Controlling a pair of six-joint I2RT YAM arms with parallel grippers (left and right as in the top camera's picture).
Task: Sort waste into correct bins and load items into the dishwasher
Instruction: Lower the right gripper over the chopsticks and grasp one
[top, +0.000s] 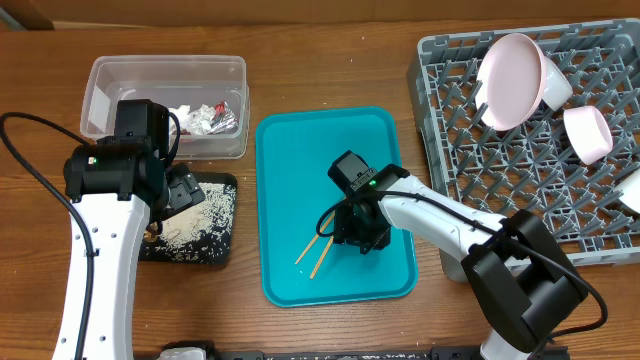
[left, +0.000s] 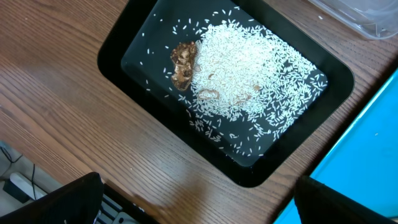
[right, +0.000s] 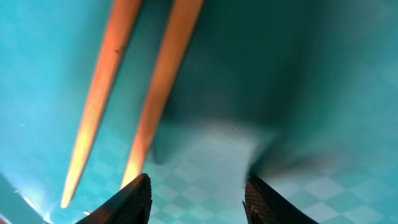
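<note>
Two wooden chopsticks (top: 318, 246) lie on the teal tray (top: 300, 150). In the right wrist view the chopsticks (right: 155, 87) lie just left of my open, empty right gripper (right: 196, 193), which hangs low over the tray (top: 350, 236). The black tray (left: 155, 37) holds rice grains (left: 249, 81) and a brown scrap (left: 183, 63). My left gripper (left: 196, 205) is open and empty above it. The clear tub (top: 110, 75) holds napkin and red foil wrappers (top: 205, 118). The pink plate (top: 508, 80), pink bowl (top: 588, 133) and white dishes (top: 632, 190) stand in the grey dish rack (top: 500, 190).
The black tray (top: 225, 190) lies in front of the tub and left of the teal tray, partly under my left arm. The rack fills the right side, reaching the frame edge. Bare wood lies in front of the trays.
</note>
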